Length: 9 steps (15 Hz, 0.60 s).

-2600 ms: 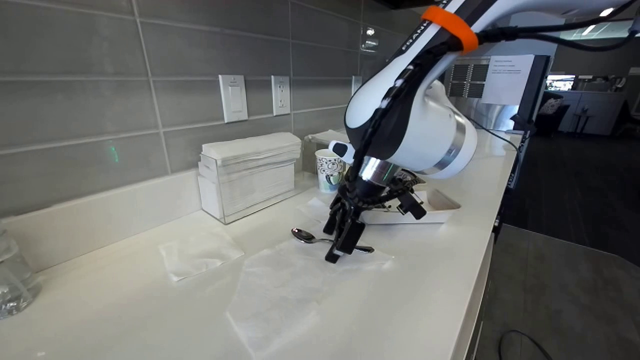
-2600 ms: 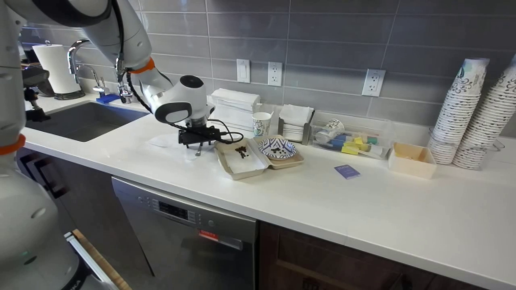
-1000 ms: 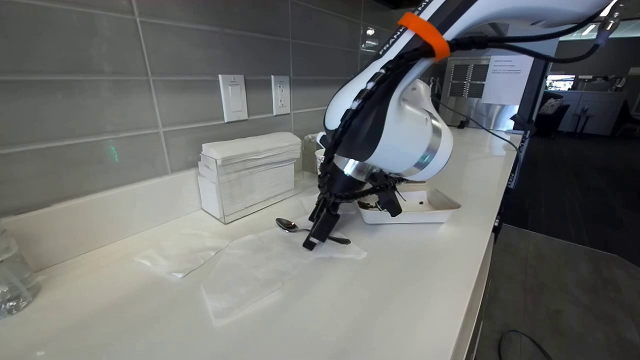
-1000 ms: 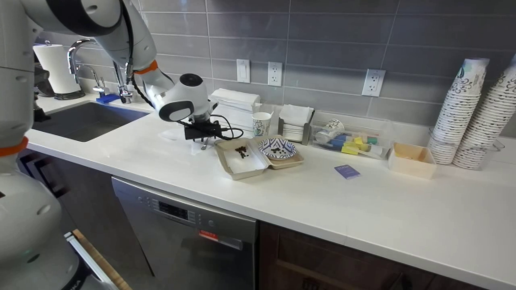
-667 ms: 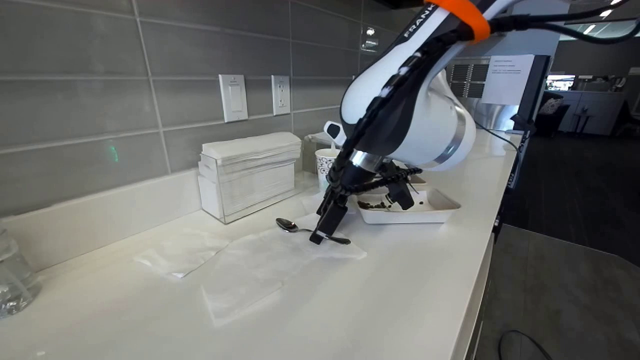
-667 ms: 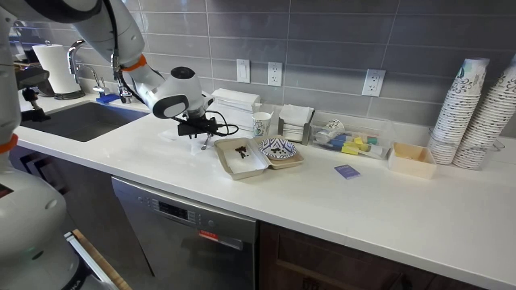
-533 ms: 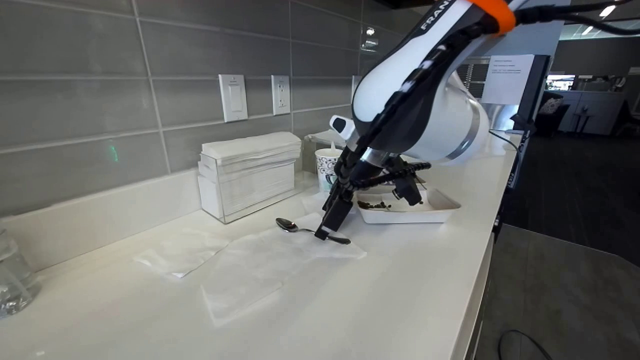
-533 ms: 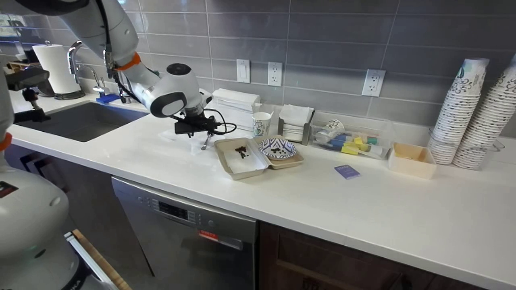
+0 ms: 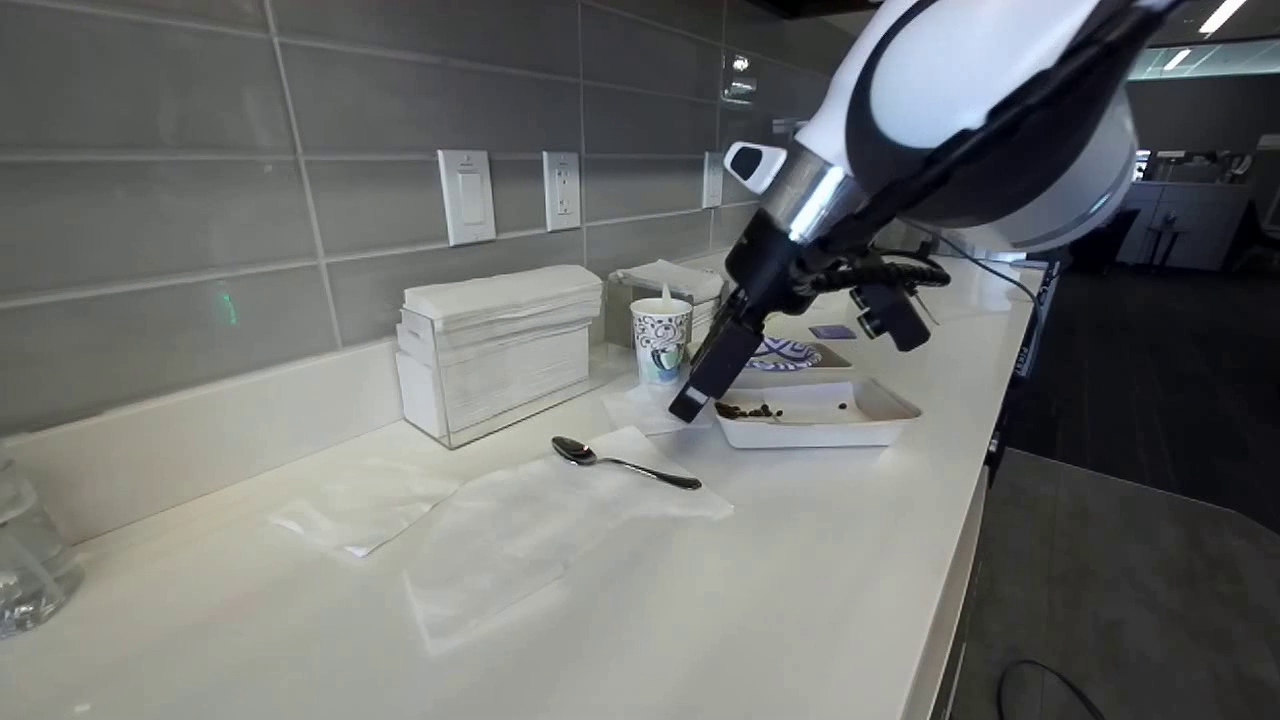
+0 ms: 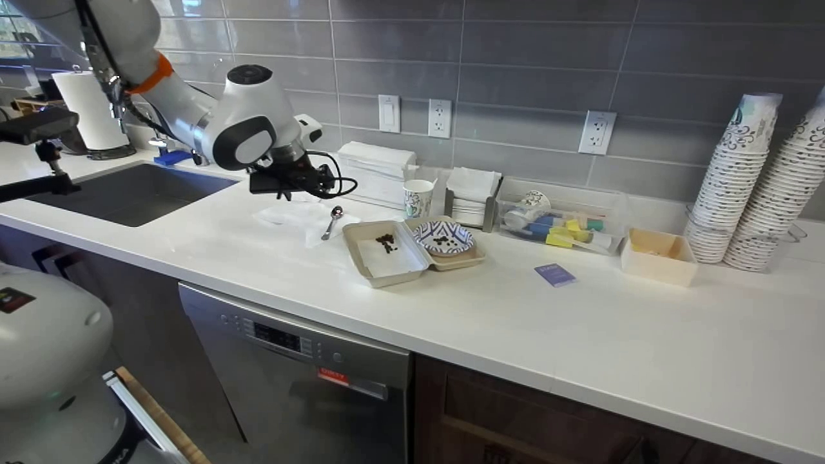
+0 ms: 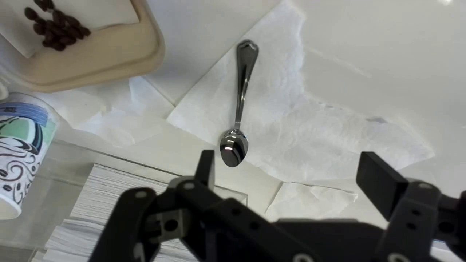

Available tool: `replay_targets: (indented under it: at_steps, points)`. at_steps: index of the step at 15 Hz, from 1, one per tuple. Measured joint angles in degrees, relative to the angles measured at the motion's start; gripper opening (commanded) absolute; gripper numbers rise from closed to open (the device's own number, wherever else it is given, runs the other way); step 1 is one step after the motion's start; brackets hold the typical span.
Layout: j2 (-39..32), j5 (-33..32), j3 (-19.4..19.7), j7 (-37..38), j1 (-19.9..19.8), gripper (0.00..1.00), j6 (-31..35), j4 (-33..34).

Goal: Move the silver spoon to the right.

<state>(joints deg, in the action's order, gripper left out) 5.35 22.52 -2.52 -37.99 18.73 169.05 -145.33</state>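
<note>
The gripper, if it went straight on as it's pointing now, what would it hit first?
Probably the white napkin under the silver spoon: in the wrist view that napkin spreads ahead of the open gripper, with the spoon off to one side. Depth is unclear, so clipping the spoon is possible.

Under the gripper, mirror-bright metal on the silver spoon | down there too, thin, crinkly paper napkin | the fingers, matt, plastic-looking | smooth, glossy countertop below them | off to the gripper's side, smooth paper cup, matt fibre-look takeaway box
</note>
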Motion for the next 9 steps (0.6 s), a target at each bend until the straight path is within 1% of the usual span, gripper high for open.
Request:
replay_targets:
  at_steps: [2,4,7,9]
  points:
    - [4.70,-1.28,-0.36,3.02,-0.26,1.00,-3.69,-2.16]
    - [9.74,-1.29,-0.60,5.27,-0.19,1.00,-9.04,-3.69]
    - [17.44,-1.63,-0.37,9.43,-0.27,1.00,-18.17,-5.43]
    - [22.77,-3.73,-0.41,14.30,-1.31,1.00,-25.75,-6.26]
